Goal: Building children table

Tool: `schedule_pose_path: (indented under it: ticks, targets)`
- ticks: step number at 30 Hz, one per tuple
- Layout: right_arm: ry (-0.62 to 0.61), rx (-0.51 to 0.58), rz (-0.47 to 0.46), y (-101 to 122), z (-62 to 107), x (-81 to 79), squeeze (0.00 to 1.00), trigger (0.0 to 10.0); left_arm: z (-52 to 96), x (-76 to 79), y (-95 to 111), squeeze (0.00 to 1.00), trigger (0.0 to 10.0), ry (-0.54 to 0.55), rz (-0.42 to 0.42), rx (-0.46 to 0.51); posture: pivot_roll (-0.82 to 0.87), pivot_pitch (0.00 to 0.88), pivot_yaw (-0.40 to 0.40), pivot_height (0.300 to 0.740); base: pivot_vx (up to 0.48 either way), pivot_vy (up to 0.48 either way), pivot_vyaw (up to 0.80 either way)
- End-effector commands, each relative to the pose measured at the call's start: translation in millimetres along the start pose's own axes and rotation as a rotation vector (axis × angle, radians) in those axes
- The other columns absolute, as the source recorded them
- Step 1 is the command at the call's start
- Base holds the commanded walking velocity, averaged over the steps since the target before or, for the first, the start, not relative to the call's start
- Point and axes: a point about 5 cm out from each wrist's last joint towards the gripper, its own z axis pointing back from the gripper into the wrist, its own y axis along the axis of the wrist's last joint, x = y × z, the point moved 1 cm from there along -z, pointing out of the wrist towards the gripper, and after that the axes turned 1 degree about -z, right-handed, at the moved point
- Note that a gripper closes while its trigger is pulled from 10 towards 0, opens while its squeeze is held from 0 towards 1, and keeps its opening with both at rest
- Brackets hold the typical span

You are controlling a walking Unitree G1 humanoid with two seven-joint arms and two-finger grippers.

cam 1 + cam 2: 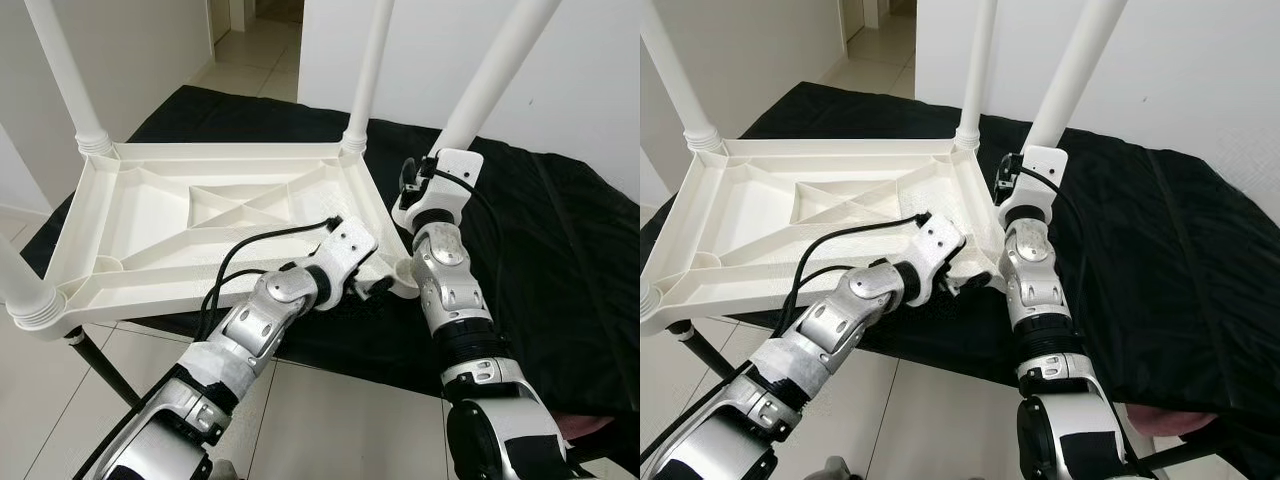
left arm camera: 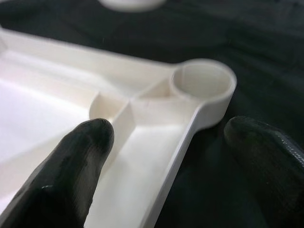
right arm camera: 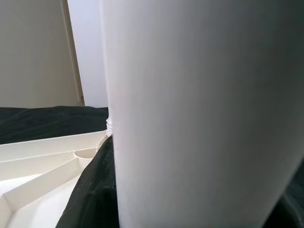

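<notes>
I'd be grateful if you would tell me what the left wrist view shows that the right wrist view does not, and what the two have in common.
The left wrist view alone shows the empty leg socket at the near corner of the upturned white table top, with the left gripper open, one black finger on each side of the corner rim. The right wrist view alone shows the white table leg very close up, with pale walls behind it. Both show the table top's ribbed underside and the black cloth it lies on.

Left end effector [image 2: 166, 156] fingers spread; right arm raised, bent.
</notes>
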Motion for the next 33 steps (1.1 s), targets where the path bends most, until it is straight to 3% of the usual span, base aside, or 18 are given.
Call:
schedule_pose_path:
  ticks: [1, 33]
  targets:
    - [-0.011, 0.014, -0.001, 3.1, -2.2, 1.9, 0.00, 10.0, -2.1, 0.0, -1.8, 0.00, 10.0, -0.008, -0.033, -0.027, 0.04, 0.000, -0.043, 0.740, 0.000, 0.000, 0.00]
    - [0.010, 0.023, -0.006, 4.7, -4.6, -3.3, 0.00, 10.0, -2.7, -2.1, -3.5, 0.00, 10.0, -0.041, -0.070, -0.028, 0.04, 0.000, -0.051, 0.740, 0.000, 0.000, 0.00]
